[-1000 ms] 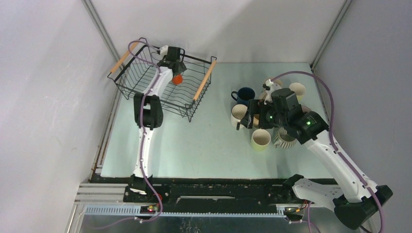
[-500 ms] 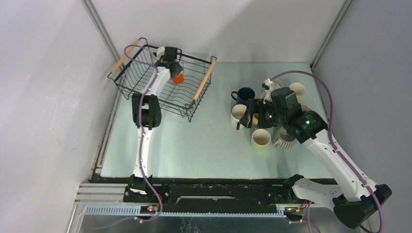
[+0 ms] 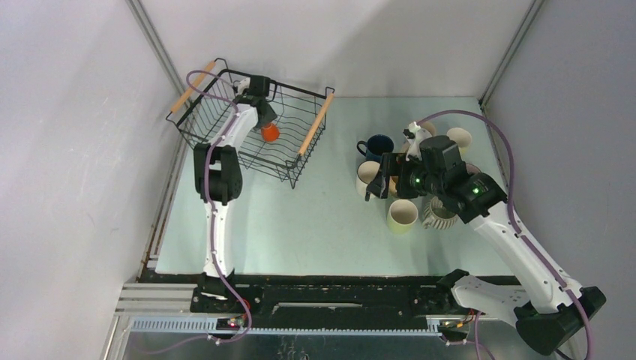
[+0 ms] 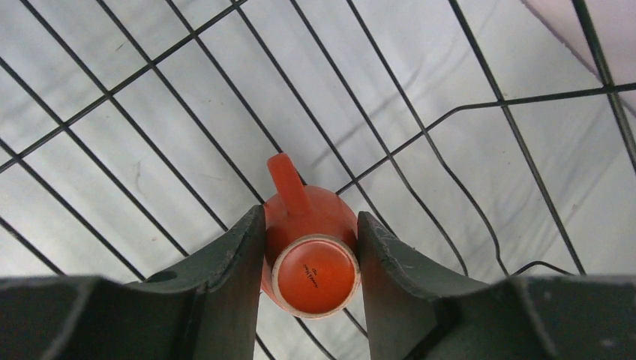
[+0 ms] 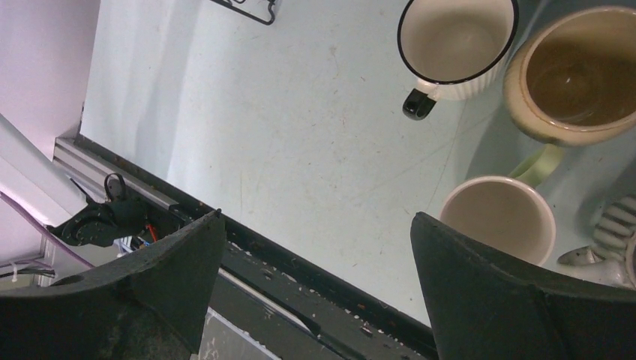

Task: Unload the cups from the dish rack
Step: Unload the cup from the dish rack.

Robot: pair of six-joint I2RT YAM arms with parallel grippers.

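Observation:
The black wire dish rack (image 3: pixel 315 124) with wooden handles stands at the back left. My left gripper (image 3: pixel 265 124) is inside it, shut on an orange cup (image 3: pixel 270 133). In the left wrist view the cup (image 4: pixel 311 259) is upside down, its base towards the camera and its handle pointing away. Both fingers of the left gripper (image 4: pixel 311 225) press its sides above the rack wires (image 4: pixel 420 135). My right gripper (image 3: pixel 379 185) is open and empty over the cups at the right. These include a navy cup (image 3: pixel 377 146), a black-rimmed white cup (image 5: pixel 457 45) and a pale green cup (image 5: pixel 499 217).
More cups stand in the group at the right: a ribbed one (image 3: pixel 439 214), a cream one (image 3: pixel 459 139) and a brown-lined one (image 5: pixel 574 75). Grey walls close in the back and sides. The black base rail (image 5: pixel 315 285) runs along the near edge.
The left arm has swung its elbow to the left. The orange cup in its gripper has shifted a little nearer within the rack. The right arm has barely moved.

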